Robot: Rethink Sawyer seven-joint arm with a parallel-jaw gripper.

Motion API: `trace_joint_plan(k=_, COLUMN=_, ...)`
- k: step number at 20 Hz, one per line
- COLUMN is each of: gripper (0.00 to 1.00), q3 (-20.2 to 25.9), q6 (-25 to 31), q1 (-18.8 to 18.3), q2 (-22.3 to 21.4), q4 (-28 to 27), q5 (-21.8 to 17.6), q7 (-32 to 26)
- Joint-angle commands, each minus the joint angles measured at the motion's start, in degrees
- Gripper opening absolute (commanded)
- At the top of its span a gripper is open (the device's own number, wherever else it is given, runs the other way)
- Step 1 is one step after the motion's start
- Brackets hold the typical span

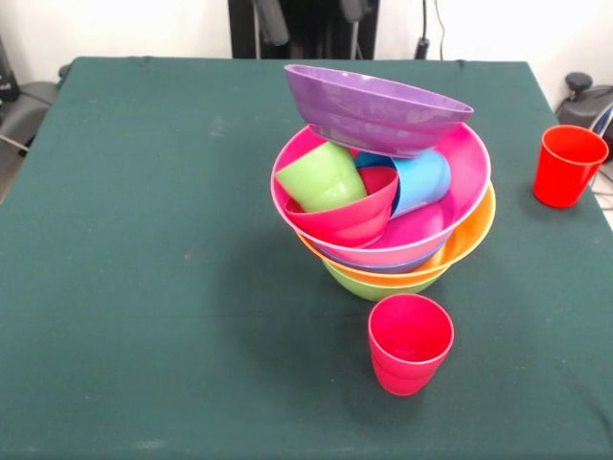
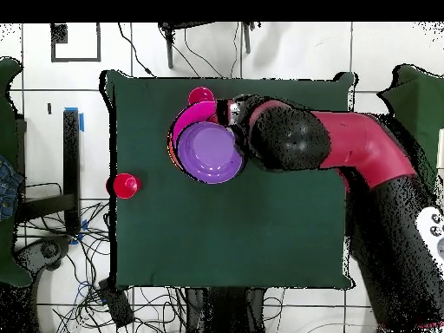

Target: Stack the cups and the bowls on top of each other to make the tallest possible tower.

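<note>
One glossy purple plastic bowl (image 1: pixel 375 107) sits tilted atop the tower (image 1: pixel 402 251); levelling is advised; the gripper's state cannot be told.

The red and black arm (image 2: pixel 347 147) reaches sideways over the table, its pincer hidden from view.

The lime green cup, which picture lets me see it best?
The front view. There the lime green cup lies tilted inside the small red bowl, beside the sky blue cup, in the pink bowl. From overhead the purple bowl and the arm hide it entirely.
</note>
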Motion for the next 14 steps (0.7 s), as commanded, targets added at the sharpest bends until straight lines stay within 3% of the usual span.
trace_joint_plan(k=1, gripper=1.0, q3=-7.0, q6=3.9, q1=6.5, q2=-2.1, q4=0.8, q5=2.4, q7=11.8)
trace_joint_plan(k=11, gripper=1.0, q3=-14.9, q6=-0.7, q1=18.9, q2=-1.4, q4=-2.2, q5=-0.4, q7=17.4)
trace_joint_plan(k=14, gripper=1.0, q3=-14.8, q6=-4.7, q1=19.8, q2=-1.7, q4=-0.8, q5=-0.6, q7=16.8)
